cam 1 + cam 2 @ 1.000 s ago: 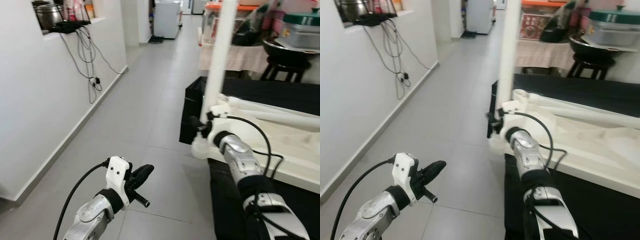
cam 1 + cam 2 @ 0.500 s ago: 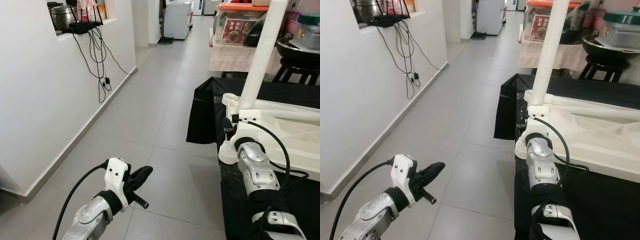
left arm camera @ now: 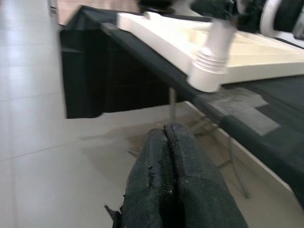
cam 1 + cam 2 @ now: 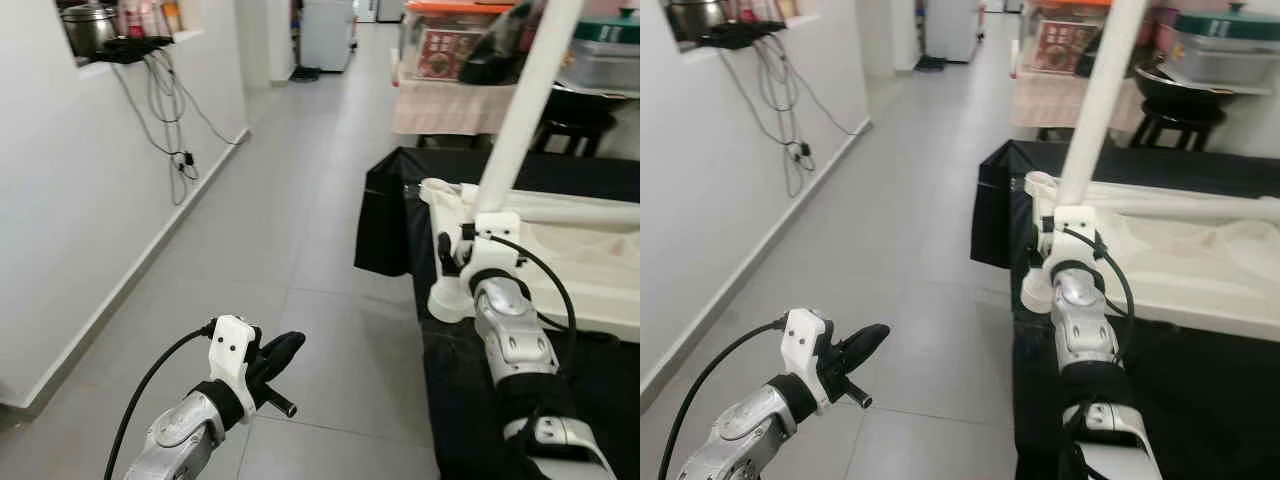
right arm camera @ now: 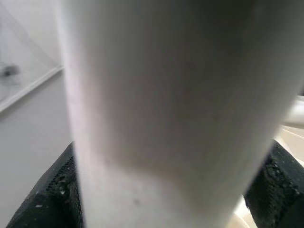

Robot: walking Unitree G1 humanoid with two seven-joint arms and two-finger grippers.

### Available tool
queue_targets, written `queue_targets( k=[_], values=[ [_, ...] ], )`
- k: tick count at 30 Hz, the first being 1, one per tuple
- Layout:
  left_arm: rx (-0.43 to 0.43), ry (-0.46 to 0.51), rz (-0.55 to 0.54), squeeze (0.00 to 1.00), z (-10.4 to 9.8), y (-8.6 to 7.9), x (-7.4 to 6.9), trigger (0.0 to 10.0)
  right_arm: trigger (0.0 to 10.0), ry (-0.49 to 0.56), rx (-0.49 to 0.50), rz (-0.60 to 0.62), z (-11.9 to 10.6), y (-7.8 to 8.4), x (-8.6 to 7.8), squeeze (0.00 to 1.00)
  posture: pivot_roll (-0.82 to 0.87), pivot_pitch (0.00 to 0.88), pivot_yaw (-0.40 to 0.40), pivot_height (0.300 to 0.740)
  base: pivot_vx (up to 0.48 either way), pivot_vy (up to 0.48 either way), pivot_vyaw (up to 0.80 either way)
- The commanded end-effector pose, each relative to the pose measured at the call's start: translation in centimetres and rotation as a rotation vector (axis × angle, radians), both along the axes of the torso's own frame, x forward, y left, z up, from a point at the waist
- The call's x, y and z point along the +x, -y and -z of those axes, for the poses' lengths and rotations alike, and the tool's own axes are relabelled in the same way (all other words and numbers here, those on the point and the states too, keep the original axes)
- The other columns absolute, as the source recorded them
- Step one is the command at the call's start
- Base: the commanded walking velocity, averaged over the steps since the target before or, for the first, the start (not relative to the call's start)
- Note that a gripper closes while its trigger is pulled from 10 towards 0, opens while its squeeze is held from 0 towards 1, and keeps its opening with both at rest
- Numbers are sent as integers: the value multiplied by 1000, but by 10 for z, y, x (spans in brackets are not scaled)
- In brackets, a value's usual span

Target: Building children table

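The children's table top (image 4: 590, 255) lies upside down on a black-covered bench (image 4: 470, 375), and the right gripper (image 4: 452, 258) is clamped on a white table leg (image 4: 520, 100) that rises from the top's near left corner. In the right wrist view the leg (image 5: 171, 104) passes between the two black fingers (image 5: 47, 199), which press on it from either side. The leg leans a little to the right as it goes up and out of the frame. Its foot meets a round ribbed socket (image 3: 209, 71) at that corner, which sits just inside the bench's left edge; whether the leg is fully seated or only resting in the socket cannot be told.

The left gripper (image 4: 278, 358) hangs over the grey tiled floor (image 4: 300, 230), well apart from the bench, with its fingers (image 3: 171, 180) pressed together and holding nothing.

As to progress, one leg is at its corner and appears to be in the middle of being fitted. A second empty-looking round socket (image 4: 436, 190) sits at the far left corner of the top, so at least that leg seems still to be added. The right side of the top runs out of view, so its corners cannot be judged. After the legs, the table would still need to be turned upright.

Beyond the bench, a white wall (image 4: 60, 200) with hanging cables (image 4: 165, 110) lines the corridor, and a cloth-covered side table (image 4: 450, 100) stands further back.
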State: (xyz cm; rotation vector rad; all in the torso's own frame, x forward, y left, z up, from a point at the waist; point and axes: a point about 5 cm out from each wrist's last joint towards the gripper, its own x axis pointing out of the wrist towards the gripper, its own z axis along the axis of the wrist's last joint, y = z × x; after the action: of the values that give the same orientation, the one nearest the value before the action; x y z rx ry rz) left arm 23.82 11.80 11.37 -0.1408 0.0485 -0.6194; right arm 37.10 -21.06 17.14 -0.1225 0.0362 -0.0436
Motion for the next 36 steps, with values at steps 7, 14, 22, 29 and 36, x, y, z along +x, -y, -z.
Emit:
queue_targets(
  k=[7,14,22,29,36],
  values=[
    [4,2,-6,0,-2,0,0,10000,10000,6,32,-374,-13,-13,14,0,40,0,-24,740,0,0,0],
    [5,1,-9,0,-2,1,-2,10000,10000,-26,35,-506,-11,-14,15,0,59,0,-26,740,0,0,0],
    [9,-5,-6,0,-2,1,-6,10000,0,-30,62,-588,-12,-15,17,0,71,0,-27,740,0,0,0],
    [6,-10,-6,0,-2,1,-6,10000,0,-22,55,-610,-13,-10,17,0,57,0,-23,740,0,0,0],
    [-2,-16,1,0,-1,2,-7,10000,0,-88,37,-553,12,-2,2,0,36,0,-35,740,0,0,0]
  ],
)
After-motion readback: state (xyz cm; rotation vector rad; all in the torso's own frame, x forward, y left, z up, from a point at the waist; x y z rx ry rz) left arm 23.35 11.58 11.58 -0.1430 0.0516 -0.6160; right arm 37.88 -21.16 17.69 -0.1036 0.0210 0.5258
